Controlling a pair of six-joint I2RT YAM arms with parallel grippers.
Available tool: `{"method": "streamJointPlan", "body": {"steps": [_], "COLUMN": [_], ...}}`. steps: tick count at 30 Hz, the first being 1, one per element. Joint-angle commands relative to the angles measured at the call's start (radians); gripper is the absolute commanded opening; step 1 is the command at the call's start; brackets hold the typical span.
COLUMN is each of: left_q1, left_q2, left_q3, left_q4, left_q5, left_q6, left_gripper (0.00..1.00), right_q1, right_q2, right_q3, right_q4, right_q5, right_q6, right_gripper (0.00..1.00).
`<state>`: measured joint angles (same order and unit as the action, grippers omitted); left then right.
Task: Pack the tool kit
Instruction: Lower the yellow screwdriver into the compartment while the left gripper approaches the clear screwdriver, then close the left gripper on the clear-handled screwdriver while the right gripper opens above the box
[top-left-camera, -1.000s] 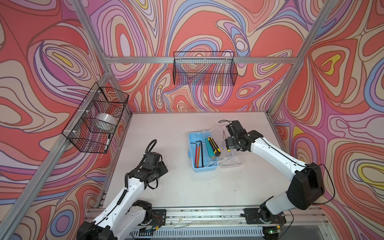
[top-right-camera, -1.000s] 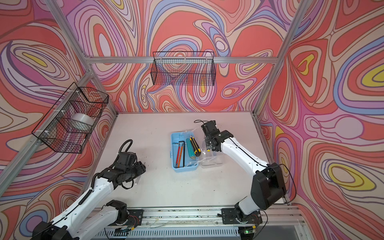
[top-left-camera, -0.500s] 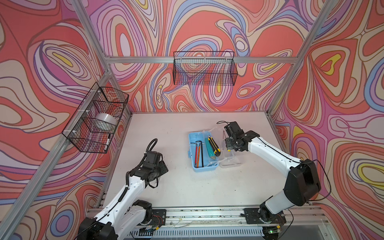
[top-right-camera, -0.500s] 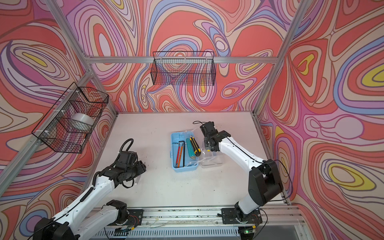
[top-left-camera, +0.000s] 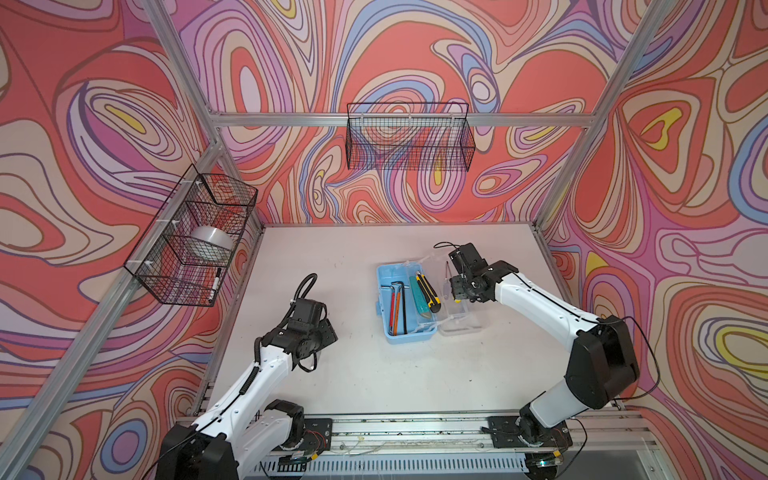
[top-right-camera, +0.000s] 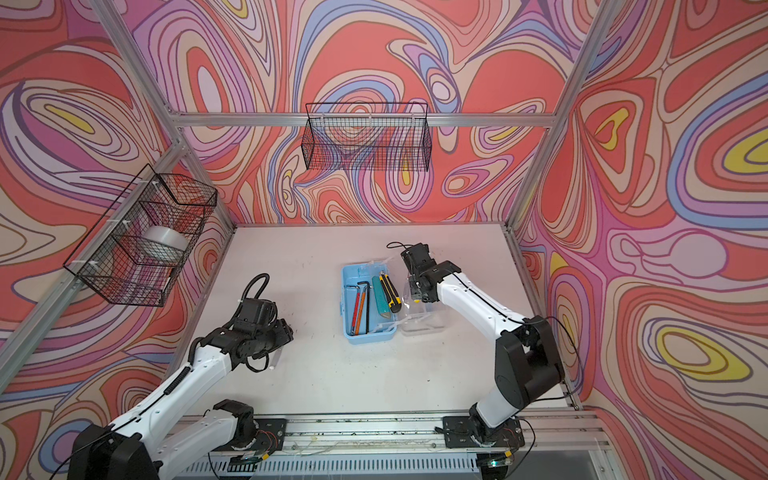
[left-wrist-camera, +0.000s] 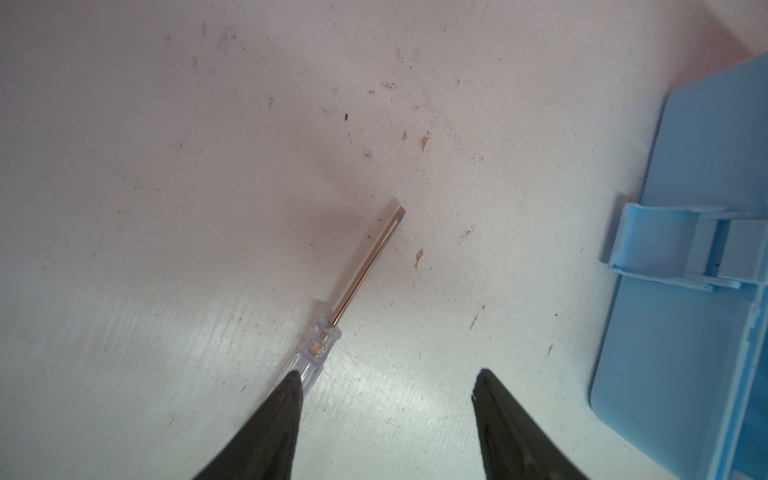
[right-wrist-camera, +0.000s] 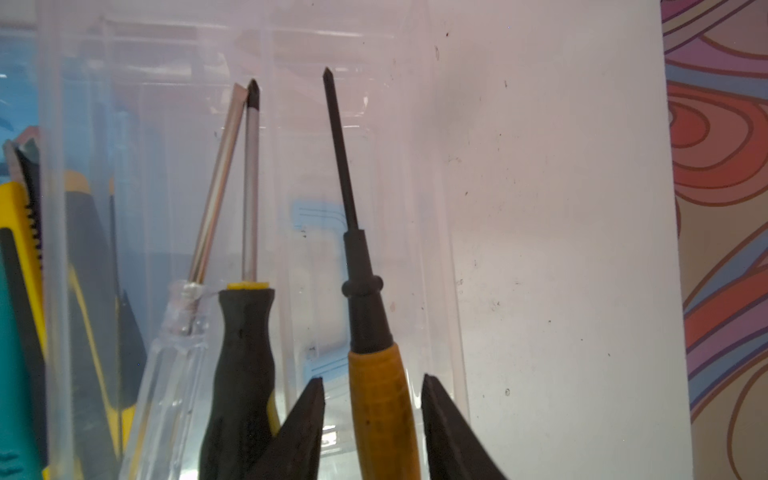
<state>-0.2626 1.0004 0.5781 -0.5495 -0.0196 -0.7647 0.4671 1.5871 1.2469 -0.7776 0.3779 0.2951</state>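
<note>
Over clear lid (right-wrist-camera: 291, 166), right gripper (right-wrist-camera: 374, 378) apart astride orange screwdriver (right-wrist-camera: 360, 291), black screwdriver (right-wrist-camera: 245, 353) alongside; left gripper (left-wrist-camera: 386, 373) apart.

Your tabletop (top-left-camera: 374, 374) was white, scuffed, and flecked with orange chips (left-wrist-camera: 424, 142). On it you had the light-blue box (top-left-camera: 409, 336) right of centre, its clear lid (top-left-camera: 463, 326) folded open alongside. One clear-handled flat screwdriver (left-wrist-camera: 361, 266) lay left of the box, apart from it.
</note>
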Motion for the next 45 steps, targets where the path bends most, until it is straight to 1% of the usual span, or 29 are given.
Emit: {"method": "streamJointPlan", "body": {"steps": [1, 6, 11, 13, 16, 20, 21, 25, 30, 39, 45], "left_q1": [-0.001, -0.002, -0.002, -0.002, -0.002, -0.002, -0.003, -0.002, -0.002, -0.001, -0.002], "left_q2": [0.008, 0.033, 0.110, 0.153, 0.202, 0.222, 0.220, 0.209, 0.222, 0.291, 0.339], "left_q3": [0.023, 0.047, 0.093, 0.118, 0.145, 0.145, 0.135, 0.104, 0.070, 0.056, 0.055], "left_q4": [-0.021, -0.057, -0.098, -0.126, -0.161, -0.194, -0.195, -0.194, -0.188, -0.146, -0.111], "left_q5": [-0.019, -0.049, -0.068, -0.074, -0.083, -0.088, -0.081, -0.072, -0.068, -0.061, -0.055], "left_q6": [0.011, 0.038, 0.078, 0.083, 0.088, 0.075, 0.068, 0.047, 0.027, 0.019, 0.022], "left_gripper": [0.66, 0.65, 0.63, 0.62, 0.58, 0.52, 0.50, 0.47, 0.46, 0.44, 0.40], "right_q1": [0.001, 0.003, 0.003, 0.004, 0.002, 0.004, 0.002, 0.003, 0.002, 0.003, 0.003], "right_q2": [-0.004, -0.071, -0.146, -0.157, -0.160, -0.162, -0.161, -0.164, -0.152, -0.150, -0.151], "right_q3": [0.046, 0.076, 0.067, 0.061, 0.044, 0.025, 0.019, 0.002, -0.004, -0.011, -0.019], "right_q4": [-0.021, -0.030, 0.019, 0.030, 0.046, 0.064, 0.071, 0.090, 0.095, 0.102, 0.106], "right_q5": [0.005, -0.013, -0.100, -0.115, -0.114, -0.124, -0.131, -0.140, -0.140, -0.133, -0.119], "right_q6": [0.005, 0.018, 0.030, 0.033, 0.035, 0.041, 0.042, 0.045, 0.038, 0.035, 0.035], "right_gripper": [0.43, 0.41, 0.38, 0.38, 0.38, 0.37, 0.37, 0.36, 0.36, 0.35, 0.35]}}
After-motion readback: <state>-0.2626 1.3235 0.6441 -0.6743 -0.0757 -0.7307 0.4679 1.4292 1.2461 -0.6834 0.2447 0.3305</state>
